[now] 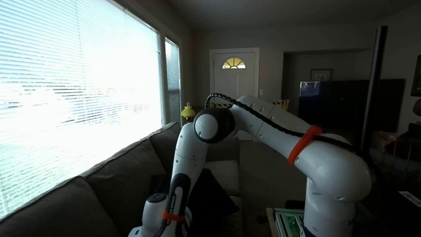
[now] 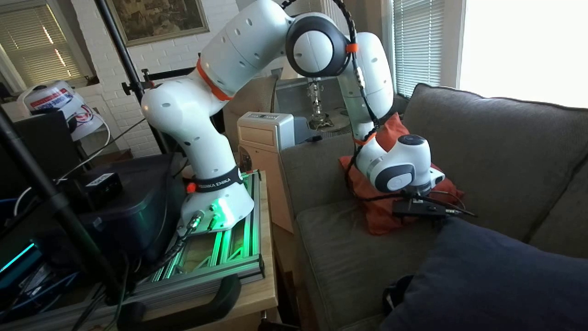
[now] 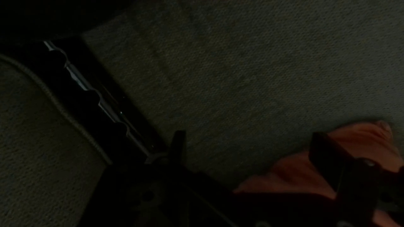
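"Where's the orange pillow (image 2: pixel 379 215) pointing?"
"In an exterior view, one corner up, on the sofa (image 2: pixel 496 151) behind the tool (image 3: pixel 249 142); its long axis I can't tell."
"The tool?"
"Fingers (image 3: pixel 326 157) wide apart."
"Surfaces?"
"Creased pillow cloth, coarse sofa weave, a slanting dark strip (image 3: pixel 104 105) with a wavy, shiny edge."

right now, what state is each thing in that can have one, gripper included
Robotiq gripper: open, nothing gripped
Orange cushion: creased, resting on the sofa
Navy cushion: resting on the sofa
Front door: shut
Window blinds: lowered
Flat-screen TV: screen dark, seemingly off
Yellow-shaded lamp: lit or unlit, cannot tell
Robot base light: glowing green
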Motion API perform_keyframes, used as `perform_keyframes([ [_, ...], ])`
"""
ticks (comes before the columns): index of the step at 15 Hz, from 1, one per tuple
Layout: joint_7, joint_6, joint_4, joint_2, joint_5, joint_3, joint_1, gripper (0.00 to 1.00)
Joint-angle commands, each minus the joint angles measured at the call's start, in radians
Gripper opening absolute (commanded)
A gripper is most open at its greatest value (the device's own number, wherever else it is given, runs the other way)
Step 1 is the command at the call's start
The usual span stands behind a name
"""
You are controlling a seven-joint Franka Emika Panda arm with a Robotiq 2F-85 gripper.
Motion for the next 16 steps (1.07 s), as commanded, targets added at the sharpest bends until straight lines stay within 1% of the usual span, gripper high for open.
perform_keyframes([
  [1,-0.052,0.001,0.104,0.081,-0.038,-0.002,0.009,1.0],
  [5,-0.094,0.001,0.188,0.138,-0.037,-0.005,0.031,1.0],
  [7,-0.116,-0.01,0.23,0.167,-0.035,0.006,0.028,1.0],
  [16,-0.229,-0.127,0.483,0.319,-0.01,0.046,0.025,1.0],
])
